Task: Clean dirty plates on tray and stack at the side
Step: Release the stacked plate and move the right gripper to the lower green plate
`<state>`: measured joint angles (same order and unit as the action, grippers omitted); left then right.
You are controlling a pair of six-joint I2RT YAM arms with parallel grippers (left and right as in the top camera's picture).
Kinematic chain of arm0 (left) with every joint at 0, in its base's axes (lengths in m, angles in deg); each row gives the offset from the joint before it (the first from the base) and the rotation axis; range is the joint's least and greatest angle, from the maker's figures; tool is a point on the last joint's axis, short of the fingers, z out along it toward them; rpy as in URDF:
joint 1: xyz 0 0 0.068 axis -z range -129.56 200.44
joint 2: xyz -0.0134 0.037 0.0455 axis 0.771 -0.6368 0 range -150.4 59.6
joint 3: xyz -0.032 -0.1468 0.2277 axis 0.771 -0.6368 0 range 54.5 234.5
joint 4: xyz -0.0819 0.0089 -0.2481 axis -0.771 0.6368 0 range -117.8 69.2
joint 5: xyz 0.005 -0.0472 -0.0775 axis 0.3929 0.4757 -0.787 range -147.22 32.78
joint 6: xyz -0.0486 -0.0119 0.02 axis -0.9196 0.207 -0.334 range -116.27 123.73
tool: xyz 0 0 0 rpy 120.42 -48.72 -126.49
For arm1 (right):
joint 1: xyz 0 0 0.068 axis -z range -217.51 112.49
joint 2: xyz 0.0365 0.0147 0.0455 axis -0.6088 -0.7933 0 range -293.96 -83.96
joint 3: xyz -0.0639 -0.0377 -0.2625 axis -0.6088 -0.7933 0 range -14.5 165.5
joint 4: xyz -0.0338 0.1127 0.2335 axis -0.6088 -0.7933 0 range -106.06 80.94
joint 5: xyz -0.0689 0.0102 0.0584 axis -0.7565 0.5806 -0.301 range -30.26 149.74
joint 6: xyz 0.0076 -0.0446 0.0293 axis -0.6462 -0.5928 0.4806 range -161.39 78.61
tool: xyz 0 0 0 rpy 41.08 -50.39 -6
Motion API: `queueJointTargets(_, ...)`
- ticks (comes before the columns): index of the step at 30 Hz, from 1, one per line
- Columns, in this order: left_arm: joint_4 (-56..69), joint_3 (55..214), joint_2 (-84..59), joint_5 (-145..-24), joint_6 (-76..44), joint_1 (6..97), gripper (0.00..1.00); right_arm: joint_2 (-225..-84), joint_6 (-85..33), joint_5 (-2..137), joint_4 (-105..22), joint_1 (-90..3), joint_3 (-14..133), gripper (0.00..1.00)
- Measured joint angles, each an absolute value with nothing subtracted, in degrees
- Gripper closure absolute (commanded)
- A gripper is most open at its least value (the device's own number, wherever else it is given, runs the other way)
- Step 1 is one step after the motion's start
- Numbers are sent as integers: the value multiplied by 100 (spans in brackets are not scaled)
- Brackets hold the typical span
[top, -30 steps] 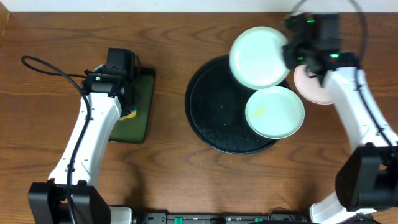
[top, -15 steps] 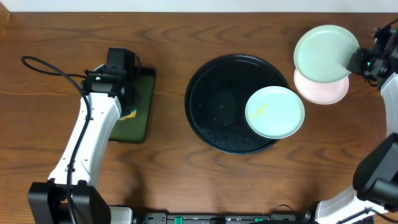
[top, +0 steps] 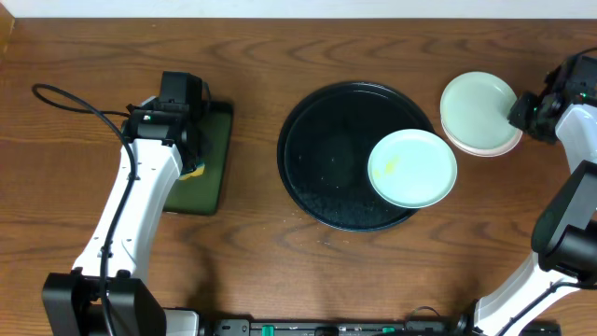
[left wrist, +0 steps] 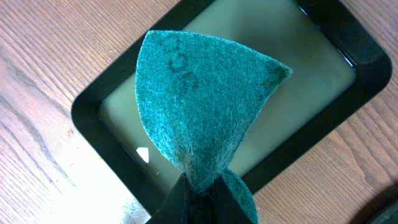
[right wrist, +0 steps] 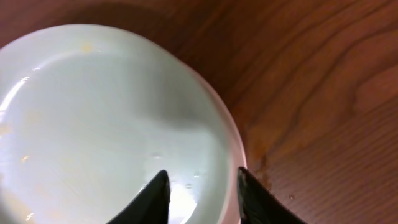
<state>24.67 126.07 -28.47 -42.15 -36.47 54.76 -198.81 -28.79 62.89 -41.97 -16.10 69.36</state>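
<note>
Wood counter (top: 252, 56). The round black tray (top: 317, 177) holds one smeared pale plate (top: 412, 168) at its right rim. Beside the tray, a mint plate (top: 476, 105) is stacked on a pinkish-white plate (top: 485, 149). Your right end effector (right wrist: 202, 186) straddles the mint plate's rim, jaws parted. Your left end effector (left wrist: 200, 196) pinches a green scouring pad (left wrist: 199, 106) over the rectangular tray (left wrist: 87, 109).

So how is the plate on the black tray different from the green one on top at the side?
The plate on the tray has a yellowish smear; the green side plate shows none from overhead. The plate on the tray lies alone, overhanging the right rim of the black tray; the green side plate sits on a pinkish plate, on the table. Both are small, round, pale and face up.
</note>
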Motion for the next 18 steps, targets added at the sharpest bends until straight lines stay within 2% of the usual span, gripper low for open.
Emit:
queueJointTargets(6,2467,12607,-2847,-4215,-3647,5476,92,-19470,-2855,6333,-4699,-1623,6936,62)
queueJointTargets(9,2467,12607,-2847,-4215,-3647,5476,92,-18917,-2813,6357,-5025,-1684,6936,57)
queueJointTargets(10,2467,12607,-2847,-4215,-3650,5476,92,-18685,-2756,6364,-5198,-1728,6936,52)
queueJointTargets(11,2467,12607,-2847,-4215,-3647,5476,92,-18449,-2695,6372,-5407,-1780,6938,33)
queueJointTargets(12,2467,12607,-2847,-4215,-3647,5476,92,-18344,-2660,6368,-5482,-1817,6938,7)
queueJointTargets(13,2467,12607,-2847,-4215,-3647,5476,92,-18174,-2603,6372,-5639,-1885,6944,1)
queueJointTargets(18,2476,12607,-2847,-4215,-3647,5476,92,-17883,-2389,6185,-6240,-2296,6955,1)
